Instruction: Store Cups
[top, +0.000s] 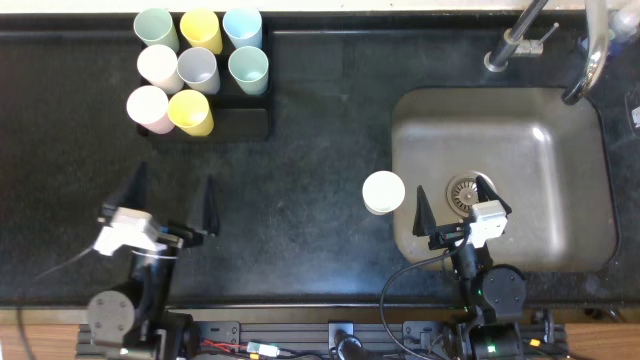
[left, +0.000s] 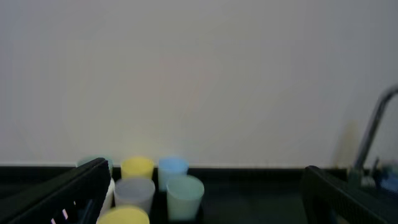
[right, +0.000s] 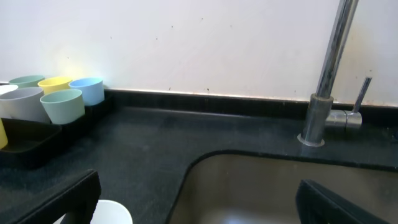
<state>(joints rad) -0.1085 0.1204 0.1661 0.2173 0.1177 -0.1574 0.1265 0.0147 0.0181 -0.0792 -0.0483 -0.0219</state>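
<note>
Hovering wide open: left gripper (top: 172, 195) at seven o'clock, right gripper (top: 455, 203) at four. Could tip white cup (top: 383, 192), nine o'clock of sink (top: 560, 130), over the rim if clipped off-centre.

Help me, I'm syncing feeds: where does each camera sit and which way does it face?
Top view: overhead, looking down on black stone worktop, steel sink, black tray of pastel plastic cups; open left hand and right hand.
Left wrist view: on the left arm, facing the pale wall; its dark fingers show.
Right wrist view: on the right arm, facing the chrome tap; its fingers show.
Both wrist views share cups and tap.
</note>
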